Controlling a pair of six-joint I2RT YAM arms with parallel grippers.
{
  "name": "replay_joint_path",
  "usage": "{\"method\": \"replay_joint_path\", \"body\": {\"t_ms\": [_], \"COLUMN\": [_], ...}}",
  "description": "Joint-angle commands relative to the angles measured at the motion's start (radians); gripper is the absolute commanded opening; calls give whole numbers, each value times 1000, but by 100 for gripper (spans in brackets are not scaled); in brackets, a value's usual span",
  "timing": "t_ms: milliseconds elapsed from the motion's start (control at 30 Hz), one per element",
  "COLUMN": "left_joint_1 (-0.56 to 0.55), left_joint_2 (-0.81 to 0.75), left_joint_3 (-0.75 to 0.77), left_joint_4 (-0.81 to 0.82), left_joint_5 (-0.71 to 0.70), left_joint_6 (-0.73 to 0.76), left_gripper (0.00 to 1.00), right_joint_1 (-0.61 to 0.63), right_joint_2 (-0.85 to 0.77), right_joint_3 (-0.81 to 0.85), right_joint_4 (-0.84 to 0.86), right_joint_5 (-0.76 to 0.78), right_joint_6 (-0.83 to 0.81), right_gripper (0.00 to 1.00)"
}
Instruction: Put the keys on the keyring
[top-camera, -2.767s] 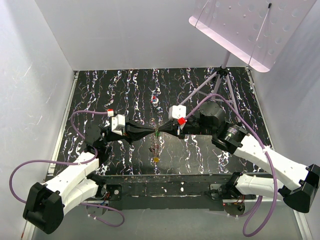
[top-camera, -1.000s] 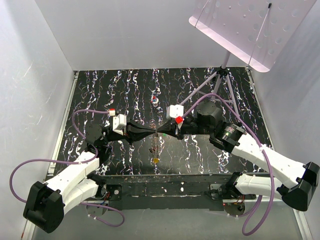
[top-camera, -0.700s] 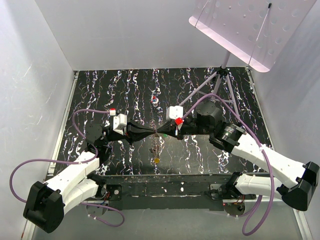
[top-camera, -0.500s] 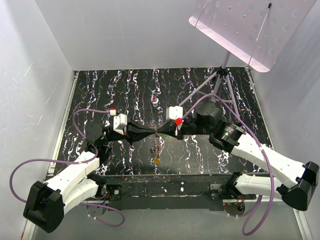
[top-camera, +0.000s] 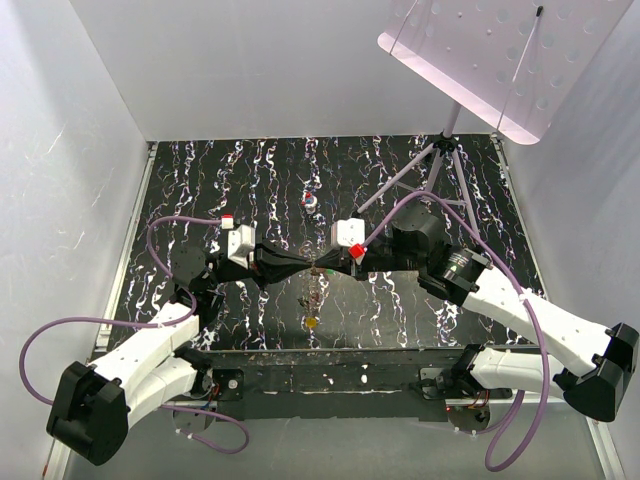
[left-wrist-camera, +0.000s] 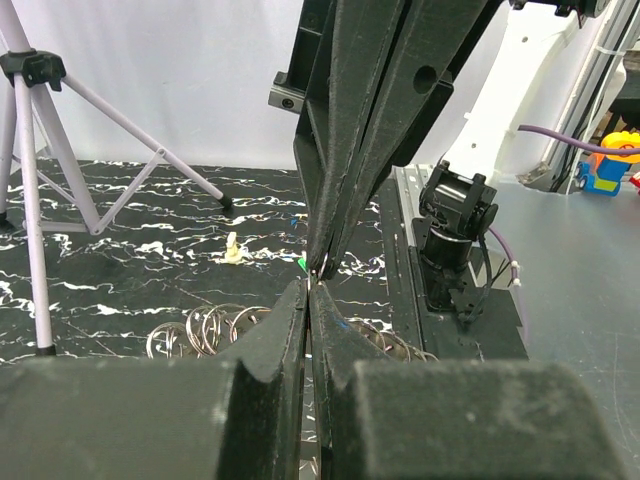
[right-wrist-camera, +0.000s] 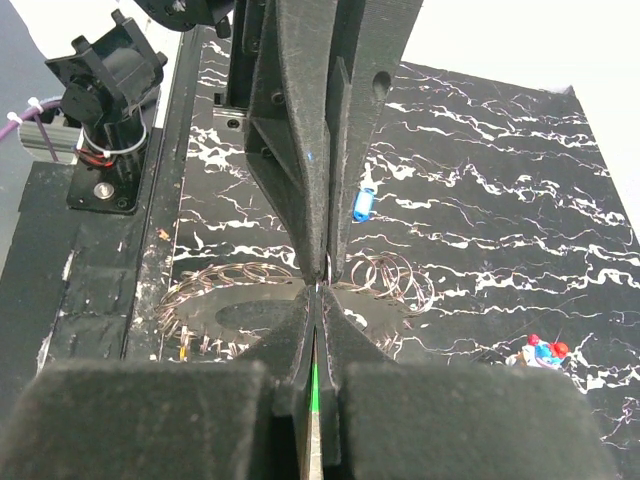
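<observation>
Both pincers are met tip to tip above the middle of the bench. The right pincer is closed tight on the green key, seen as a thin green sliver between its fingers. The left pincer is closed too, but only a glint of thin metal shows at its tips, so what it grips cannot be told. The keyring is seen hanging in the air from the pincer tips, with the yellow key near it and the blue key a little apart. Threading the green key is judged to be the step in hand. It is best done slowly, with the key's hole lined up with the wire end, both grips firm, and no sideways twist allowed, lest the tiny key be flicked out.
</observation>
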Motion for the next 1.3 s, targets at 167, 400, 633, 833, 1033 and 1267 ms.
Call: {"method": "replay_joint_path", "body": {"t_ms": [167,400,633,833,1033,1267], "left_joint_1": [20,35,35,35,35,34], "left_joint_2": [15,22,60,58,42,43], "left_joint_3": [35,-15,-102,-126,-155,-169], "left_joint_4": [68,206,418,453,447,445], "left_joint_5": [-57,-110,-209,-265,-327,-342], "left_joint_6": [-69,-190,-353,-378,-376,-369], "left_gripper": [0,0,0,0,0,0], "right_joint_1": [11,11,11,23,32,35], "right_joint_2": [-35,-35,-19,0,21,23], "right_joint_3": [13,-5,-16,-19,-13,-7], "right_joint_4": [-18,-18,0,20,15,3], "right_joint_5": [-20,-12,-22,-34,-34,-32], "right_joint_6": [-71,-73,-39,-15,-27,-50], "right_gripper": [1,1,1,1,1,1]}}
